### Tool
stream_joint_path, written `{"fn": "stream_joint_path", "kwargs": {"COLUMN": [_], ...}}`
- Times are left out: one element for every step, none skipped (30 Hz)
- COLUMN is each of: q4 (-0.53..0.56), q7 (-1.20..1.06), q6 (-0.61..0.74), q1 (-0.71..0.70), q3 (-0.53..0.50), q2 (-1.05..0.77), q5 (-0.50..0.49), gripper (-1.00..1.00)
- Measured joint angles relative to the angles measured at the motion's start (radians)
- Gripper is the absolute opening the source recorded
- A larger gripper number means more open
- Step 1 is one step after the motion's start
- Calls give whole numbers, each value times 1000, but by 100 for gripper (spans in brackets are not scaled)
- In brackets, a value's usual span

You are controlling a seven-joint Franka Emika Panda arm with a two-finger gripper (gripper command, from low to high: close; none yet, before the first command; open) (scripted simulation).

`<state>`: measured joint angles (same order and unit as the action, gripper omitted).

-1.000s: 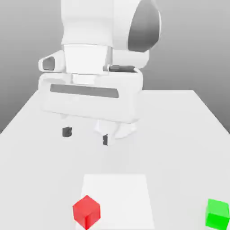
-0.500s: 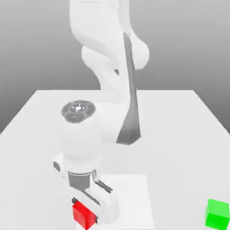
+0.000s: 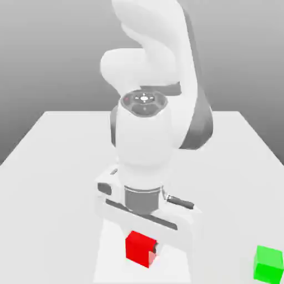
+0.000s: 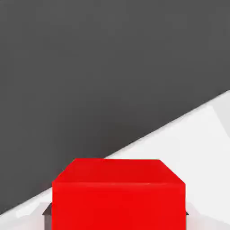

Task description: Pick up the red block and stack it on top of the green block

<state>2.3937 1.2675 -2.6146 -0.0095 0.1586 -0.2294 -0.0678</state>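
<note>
The red block (image 3: pixel 138 248) sits between the fingers of my gripper (image 3: pixel 142 250), which is shut on it under the white hand, over the near part of the table. One dark fingertip (image 3: pixel 156 250) shows at the cube's side. In the hand view the red block (image 4: pixel 118 195) is very close, with dark finger pads (image 4: pixel 46 210) pressed to its two sides. The green block (image 3: pixel 269 263) rests on the table at the near corner on the exterior view's right, well apart from the gripper.
The white table (image 3: pixel 50 166) stretches back to a grey backdrop. A lighter square patch (image 3: pixel 111 249) marks the surface below the hand. The arm's bulky links (image 3: pixel 145 138) rise over the table's middle.
The hand came down onto the red block and shut on it. It has since carried the cube toward the exterior view's right. The green block has not moved.
</note>
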Motion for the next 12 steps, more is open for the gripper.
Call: {"fn": "stream_joint_path", "kwargs": {"q4": [-13,-25,-37,-51,-69,-92,-114,-126,-132,-132,-132,-132], "q7": [-17,-34,-51,-68,-80,-87,-85,-77,-72,-72,-72,-72], "q6": [11,23,34,42,44,34,12,-16,-30,-30,-30,-30], "q1": [24,48,72,97,124,156,190,212,225,225,225,225], "q3": [25,49,74,98,118,131,132,125,120,120,120,120], "q2": [-2,-4,-7,-13,-32,-67,-114,-156,-179,-179,-179,-179], "q5": [-10,-20,-29,-41,-59,-87,-120,-148,-162,-162,-162,-162], "gripper": [-100,-100,-100,-100,-100,-100,-100,-100,100,100,100,100]}}
